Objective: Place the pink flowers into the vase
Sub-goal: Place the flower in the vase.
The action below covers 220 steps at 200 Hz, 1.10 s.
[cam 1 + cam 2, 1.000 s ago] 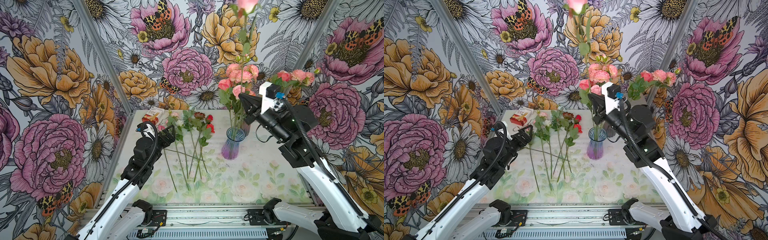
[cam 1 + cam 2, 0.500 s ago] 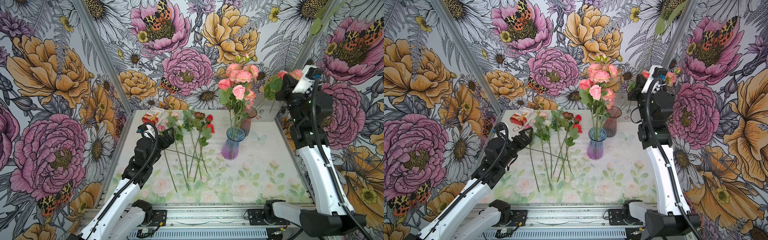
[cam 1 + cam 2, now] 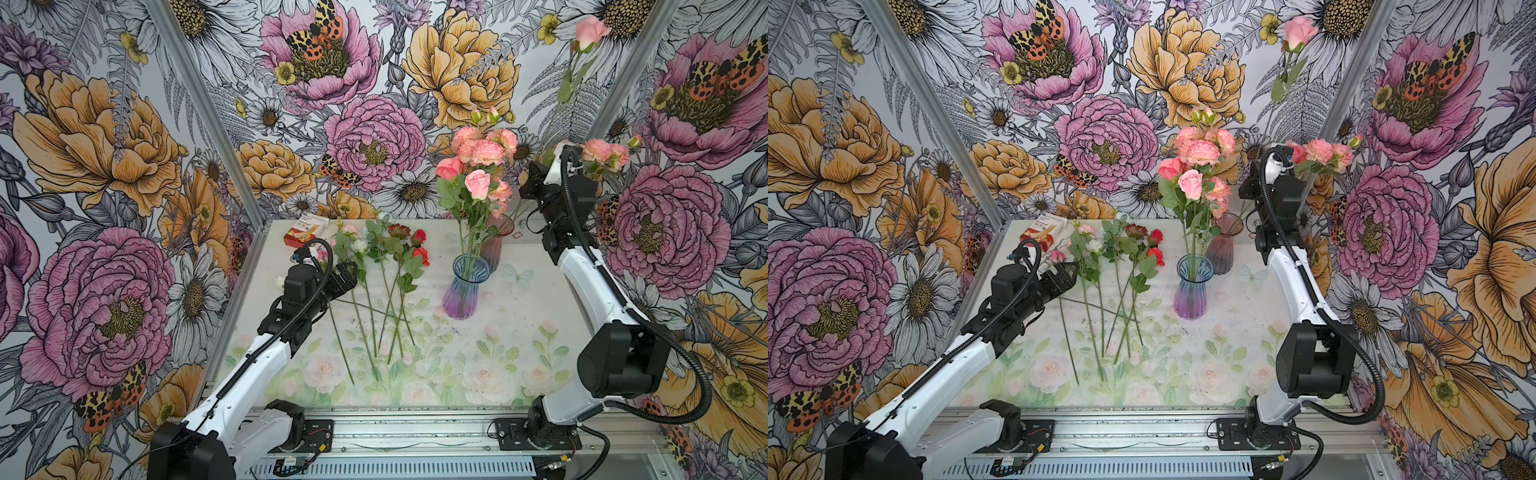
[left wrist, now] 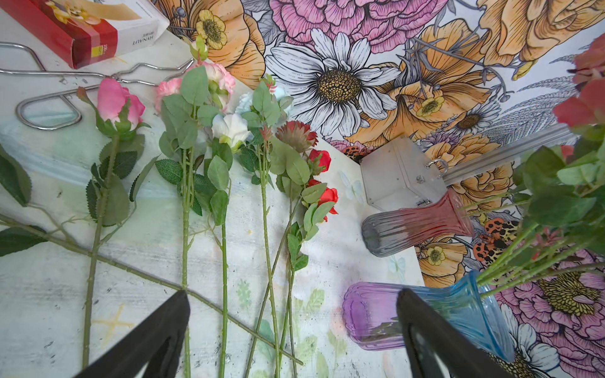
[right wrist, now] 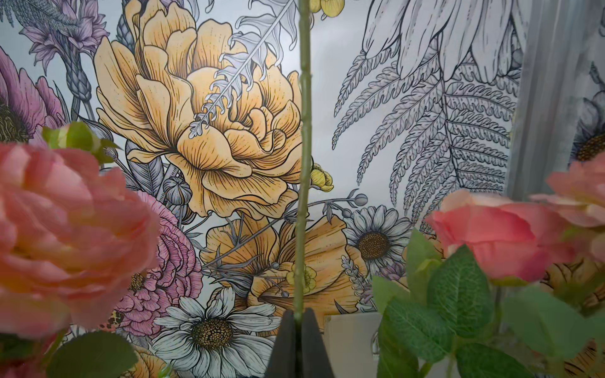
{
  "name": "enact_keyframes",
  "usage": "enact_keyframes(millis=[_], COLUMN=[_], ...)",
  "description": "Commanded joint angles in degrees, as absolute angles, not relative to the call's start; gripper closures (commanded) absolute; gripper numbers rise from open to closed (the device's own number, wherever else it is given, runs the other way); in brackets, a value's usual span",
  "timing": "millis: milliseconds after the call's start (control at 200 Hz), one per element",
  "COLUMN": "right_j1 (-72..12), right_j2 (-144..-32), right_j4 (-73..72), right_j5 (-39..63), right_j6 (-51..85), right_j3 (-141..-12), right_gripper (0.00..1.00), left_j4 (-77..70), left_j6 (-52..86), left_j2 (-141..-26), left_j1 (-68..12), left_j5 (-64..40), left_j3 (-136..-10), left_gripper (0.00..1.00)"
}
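Pink flowers [image 3: 478, 166] mostly stood in the blue-violet vase [image 3: 463, 286]. One more pink rose [image 3: 590, 31] hung high near the back wall, well apart from the vase. Its long stem was near upright, bloom topmost, with the right gripper [image 5: 298, 322] clamped on its lower part. This looked like the carrying step; next, the stem's foot needed aiming into the vase mouth. Left gripper [image 4: 294, 304] hovered with jaws spread wide over loose stems [image 3: 370, 316] on the table [image 3: 519, 332].

Vase [image 3: 464, 291]: glossy ribbed glass. Pink flowers [image 3: 478, 183]: matt cloth petals, plastic stems.
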State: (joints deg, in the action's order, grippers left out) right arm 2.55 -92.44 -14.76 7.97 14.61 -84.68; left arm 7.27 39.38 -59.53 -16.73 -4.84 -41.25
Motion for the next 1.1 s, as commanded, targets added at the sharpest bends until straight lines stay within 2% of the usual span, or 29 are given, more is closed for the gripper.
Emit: enact_keyframes(millis=[0,345,670,1096], right_j1=[2.1,0.3,0.3,0.3], right_j2=[-95.0,-103.0,-103.1,-101.4], right_j4=[-21.2,-28.2,-37.4,-41.9], right_j5=[10.0,10.7,8.4,6.3], right_j6=[15.5,14.6,15.9,16.2], right_j3=[-86.5,-87.6,-75.2,-65.6], right_gripper=[1.00,1.00,1.00,1.00], left_j4=[4.9,1.4,0.0,1.8], left_j6=[37.9,37.9,37.8,36.8], left_j2=[-61.6,-67.9,-71.3,-69.4], left_j1=[-16.6,-18.5,-19.7,-21.5], left_j5=[-6.9,-8.2,-8.0,-7.4], left_j3=[-42.1,-42.8,-43.8,-45.3], left_gripper=[0.01,0.01,0.01,0.01])
